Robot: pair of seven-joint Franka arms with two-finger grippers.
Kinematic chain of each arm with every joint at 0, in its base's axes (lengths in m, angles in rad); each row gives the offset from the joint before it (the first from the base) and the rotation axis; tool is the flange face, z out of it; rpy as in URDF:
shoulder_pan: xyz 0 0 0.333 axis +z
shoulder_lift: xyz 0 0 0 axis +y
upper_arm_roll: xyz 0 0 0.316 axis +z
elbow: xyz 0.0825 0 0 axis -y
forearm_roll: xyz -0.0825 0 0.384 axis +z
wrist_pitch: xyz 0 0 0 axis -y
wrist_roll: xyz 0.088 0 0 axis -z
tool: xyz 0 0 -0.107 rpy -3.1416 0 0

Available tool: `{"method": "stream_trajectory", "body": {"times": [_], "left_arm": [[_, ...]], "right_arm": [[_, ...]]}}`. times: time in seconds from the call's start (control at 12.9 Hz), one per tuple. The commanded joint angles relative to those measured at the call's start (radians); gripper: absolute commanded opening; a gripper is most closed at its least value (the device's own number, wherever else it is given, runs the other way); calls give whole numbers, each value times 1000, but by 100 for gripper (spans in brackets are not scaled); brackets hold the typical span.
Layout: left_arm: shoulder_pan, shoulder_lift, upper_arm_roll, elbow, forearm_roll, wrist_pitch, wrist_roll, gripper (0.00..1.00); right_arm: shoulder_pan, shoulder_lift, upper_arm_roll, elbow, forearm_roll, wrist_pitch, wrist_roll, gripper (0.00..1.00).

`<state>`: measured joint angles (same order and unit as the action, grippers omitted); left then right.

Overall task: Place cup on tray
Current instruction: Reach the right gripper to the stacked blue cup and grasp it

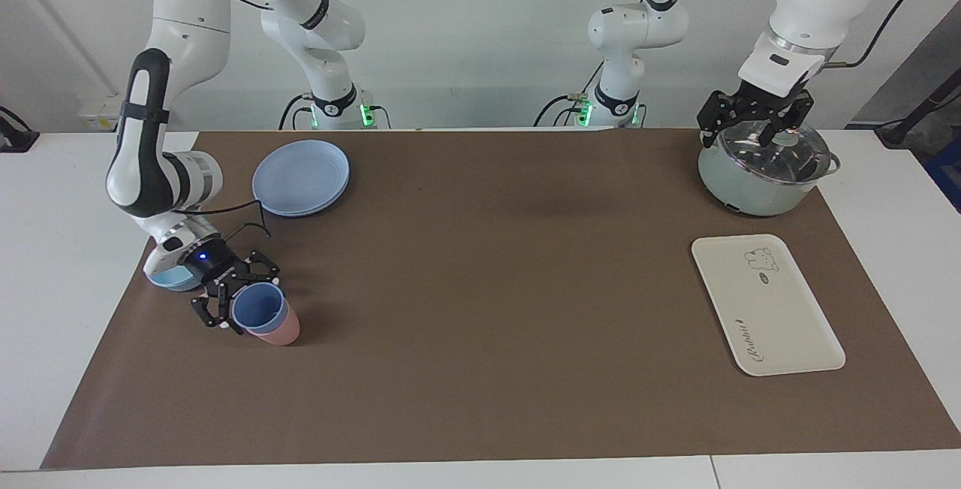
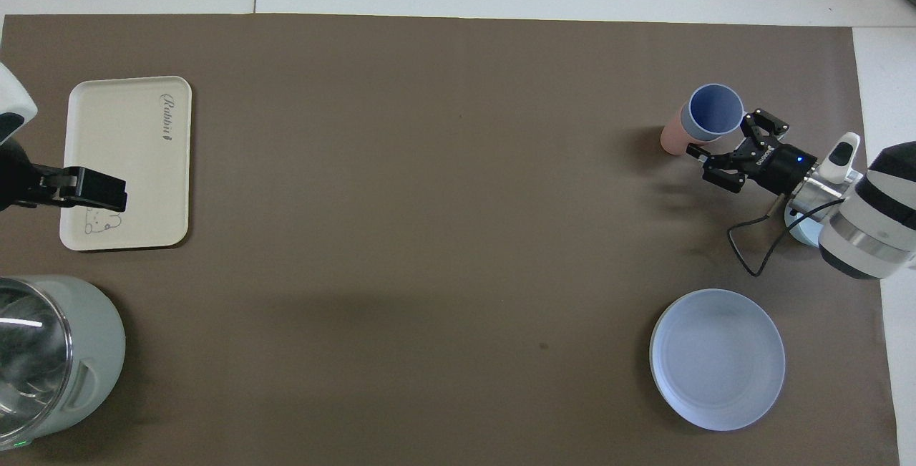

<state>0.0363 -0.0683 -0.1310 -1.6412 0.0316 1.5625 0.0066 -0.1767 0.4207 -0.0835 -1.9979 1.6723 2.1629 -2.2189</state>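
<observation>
The periwinkle-blue cup (image 1: 257,307) stands nested in a pink tumbler (image 1: 279,333) toward the right arm's end of the table. It also shows in the overhead view (image 2: 715,110). My right gripper (image 1: 250,300) is low and open, its fingers set on either side of the cup's upper part; I cannot tell whether they touch it. It shows in the overhead view too (image 2: 721,135). The cream tray (image 1: 766,303) with the bear drawing lies toward the left arm's end and has nothing on it. My left gripper (image 1: 753,127) waits open high over the table.
A light-green pot with a glass lid (image 1: 766,170) stands nearer to the robots than the tray. Stacked blue plates (image 1: 300,177) lie nearer to the robots than the cups. A low light-blue bowl (image 1: 169,279) sits under the right wrist.
</observation>
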Motion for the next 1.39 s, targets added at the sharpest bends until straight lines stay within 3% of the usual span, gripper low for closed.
{"method": "stream_trajectory", "body": {"times": [0.0, 0.31, 0.39, 0.54, 0.77, 1.01, 1.31], "left_arm": [[7, -24, -2, -20, 10, -1, 1, 100], [4, -24, -2, -20, 10, -4, 10, 100], [-2, -25, -2, -22, 10, -4, 13, 100], [-4, -27, -4, -26, 10, -4, 16, 100], [7, -31, -4, -35, 10, -2, 18, 100], [8, -31, -1, -37, 10, -2, 16, 100], [11, -31, 4, -40, 10, -1, 16, 100]], "right_arm": [[31, 7, 2, 2, 66, 3, -33, 100], [54, 7, 2, 2, 98, 14, -62, 100], [54, 9, 2, 2, 98, 21, -77, 78], [54, 9, 2, 4, 93, 26, -105, 0], [56, -26, 1, 11, 38, 37, -38, 0], [101, -167, 2, 16, -310, 150, 276, 0], [150, -281, 5, 30, -668, 150, 654, 0]]}}
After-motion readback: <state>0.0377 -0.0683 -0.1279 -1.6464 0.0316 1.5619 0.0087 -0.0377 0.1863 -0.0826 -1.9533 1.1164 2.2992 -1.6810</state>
